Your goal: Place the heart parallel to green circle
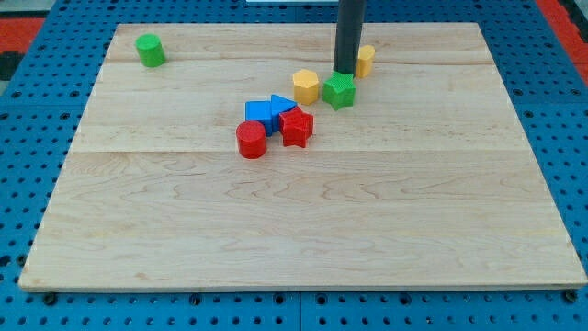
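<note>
The green circle (150, 50), a short cylinder, stands near the board's top left corner. A yellow block (366, 61), which looks like the heart, lies near the top middle, partly hidden behind my dark rod. My tip (344, 73) rests just left of that yellow block and right behind a green star (339, 90), touching or nearly touching it.
A yellow hexagon (306, 86) sits left of the green star. Lower left of it is a cluster: blue cube (260, 113), blue triangle (283, 104), red star (296, 127), red cylinder (251, 140). The wooden board (303, 230) lies on a blue pegboard.
</note>
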Controlling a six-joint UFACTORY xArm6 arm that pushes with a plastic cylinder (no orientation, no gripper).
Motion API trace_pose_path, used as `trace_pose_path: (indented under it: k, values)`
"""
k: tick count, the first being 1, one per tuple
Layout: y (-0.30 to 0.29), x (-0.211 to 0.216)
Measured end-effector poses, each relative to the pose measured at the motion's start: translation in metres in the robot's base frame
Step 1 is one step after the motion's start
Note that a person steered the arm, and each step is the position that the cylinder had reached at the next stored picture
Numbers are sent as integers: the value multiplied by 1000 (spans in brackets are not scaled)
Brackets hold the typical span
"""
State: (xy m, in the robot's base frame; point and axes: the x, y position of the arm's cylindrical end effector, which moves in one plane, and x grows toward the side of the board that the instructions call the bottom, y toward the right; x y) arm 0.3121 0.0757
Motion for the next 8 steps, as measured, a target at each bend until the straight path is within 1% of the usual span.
trace_pose_path:
  k: [1, 2, 3, 4, 5, 6, 7, 8]
  values:
    - [58, 0]
    - [43, -38]
    - [-24, -75]
    - [-28, -65]
    - [-14, -33]
    - [-29, -23]
    - [-51, -55]
    - [-52, -56]
